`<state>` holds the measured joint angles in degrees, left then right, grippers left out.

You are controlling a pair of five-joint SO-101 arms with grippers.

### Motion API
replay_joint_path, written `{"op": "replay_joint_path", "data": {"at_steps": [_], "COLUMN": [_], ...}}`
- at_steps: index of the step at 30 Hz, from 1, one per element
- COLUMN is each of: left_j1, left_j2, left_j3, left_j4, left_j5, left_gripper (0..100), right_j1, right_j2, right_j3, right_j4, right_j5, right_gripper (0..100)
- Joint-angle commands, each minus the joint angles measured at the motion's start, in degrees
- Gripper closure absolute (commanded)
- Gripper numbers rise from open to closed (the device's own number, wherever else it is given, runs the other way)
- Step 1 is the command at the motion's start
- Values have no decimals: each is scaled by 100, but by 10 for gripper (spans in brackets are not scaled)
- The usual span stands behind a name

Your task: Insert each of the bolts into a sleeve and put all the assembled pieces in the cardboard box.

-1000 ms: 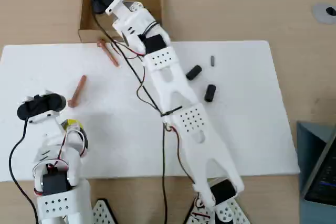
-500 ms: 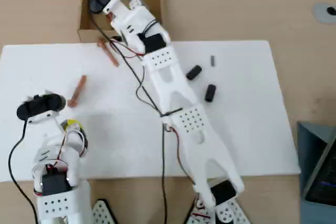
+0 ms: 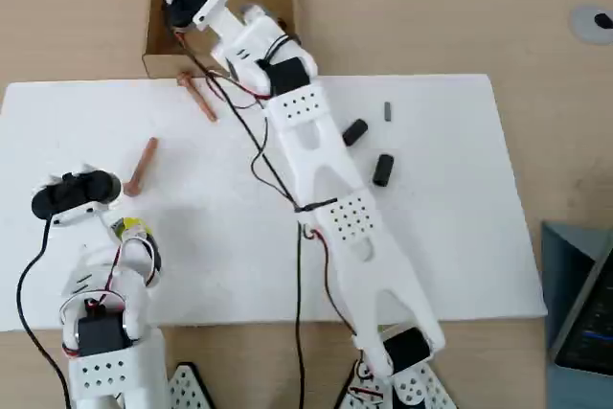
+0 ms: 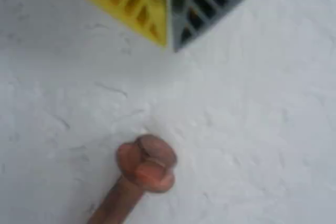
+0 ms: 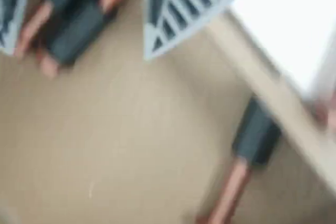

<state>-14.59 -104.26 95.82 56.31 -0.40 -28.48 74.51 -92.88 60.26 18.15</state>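
Spanning the white sheet (image 3: pixel 460 256) from its near edge to its far edge, the right arm ends inside the cardboard box (image 3: pixel 151 45), which stands just past the far edge near the left corner. From above, the arm's wrist covers much of the box floor. In the right wrist view, the right gripper (image 5: pixel 79 53) hangs over that floor with its fingers spread wide. An assembled piece (image 5: pixel 71 27), a dark sleeve with a copper bolt end, lies between them. It is blurred and cut off by the frame, so I cannot tell whether 1 or 2 pieces lie there. A second assembled piece (image 5: pixel 251 140) lies beside the box wall.

The left gripper (image 4: pixel 170 43) has its yellow and grey fingertips pressed together, near but apart from the head of a loose bolt (image 4: pixel 147 163) by the sheet's left edge; the bolt's shaft is cut off. Another bolt (image 3: pixel 197 96) lies at the far edge beside the box. 2 empty sleeves (image 3: pixel 354 132) (image 3: pixel 383 170) and a small dark pin (image 3: pixel 387 111) lie toward the far right
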Motion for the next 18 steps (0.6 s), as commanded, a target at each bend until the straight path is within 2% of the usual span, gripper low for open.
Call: {"op": "replay_joint_path", "data": {"at_steps": [1,9,18], "left_j1": [-70,-70,-70], "left_j2": [-22,-22,-22], "left_j3": [9,9,9], "left_j4": [-79,-79,-79], "left_j5": [9,9,9], "left_gripper": [998,998,998], "right_j1": [215,453,558], "right_j2": [-831,-1613,-2642], "right_j3": [-268,-268,-268], "right_j4": [466,1442,3209], "right_j5": [26,26,35], "right_gripper": [817,817,818]}}
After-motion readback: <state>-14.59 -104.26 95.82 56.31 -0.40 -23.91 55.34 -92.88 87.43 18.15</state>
